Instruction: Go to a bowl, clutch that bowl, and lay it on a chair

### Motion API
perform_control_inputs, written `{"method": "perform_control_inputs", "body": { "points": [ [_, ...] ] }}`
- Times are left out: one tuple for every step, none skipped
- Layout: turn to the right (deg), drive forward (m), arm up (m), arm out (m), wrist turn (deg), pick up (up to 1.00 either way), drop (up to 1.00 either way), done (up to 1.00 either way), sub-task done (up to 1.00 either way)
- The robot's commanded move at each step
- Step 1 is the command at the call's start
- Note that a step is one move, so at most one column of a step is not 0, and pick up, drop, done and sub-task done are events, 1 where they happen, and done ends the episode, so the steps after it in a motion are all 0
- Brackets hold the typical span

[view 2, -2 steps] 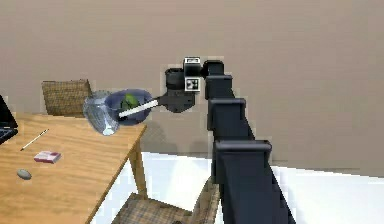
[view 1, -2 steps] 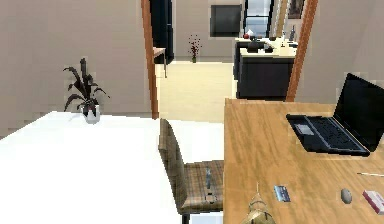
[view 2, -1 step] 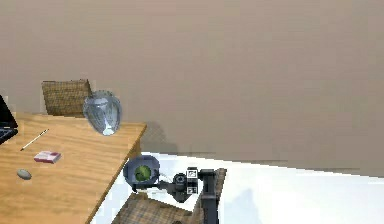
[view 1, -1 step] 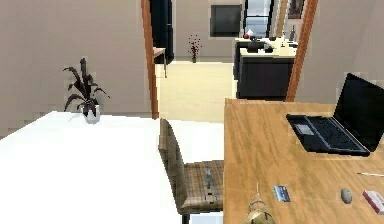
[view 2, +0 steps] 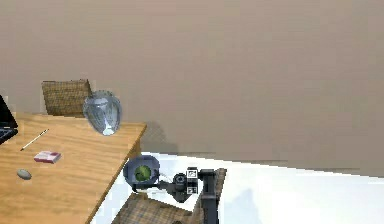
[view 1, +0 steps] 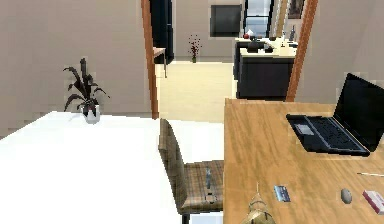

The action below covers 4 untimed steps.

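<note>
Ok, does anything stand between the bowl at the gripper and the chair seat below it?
Nothing visible does. The dark bowl shows at the far end of the gripper, with the woven chair seat just below it in the arm side view. The wooden table lies beside it, not between.

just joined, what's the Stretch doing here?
The arm reaches out beside a wooden table, with the gripper at a dark bowl that has something green in it. The bowl shows just off the table's corner, above a woven chair in the arm side view. I cannot tell whether the gripper holds the bowl or the bowl already rests on the chair. A glass vase and a pencil are on the table.
</note>
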Motion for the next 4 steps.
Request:
{"method": "perform_control_inputs", "body": {
  "points": [
    [0.0, 0.0, 0.0, 0.0, 0.0, 0.0, 1.0, 0.0, 0.0],
    [0.0, 0.0, 0.1, 0.0, 0.0, 0.0, 0.0, 0.0, 0.0],
    [0.0, 0.0, 0.0, -0.08, 0.0, 0.0, 0.0, 0.0, 0.0],
    [0.0, 0.0, 0.0, 0.0, 0.0, 0.0, 0.0, 1.0, 0.0]
  ]
}}
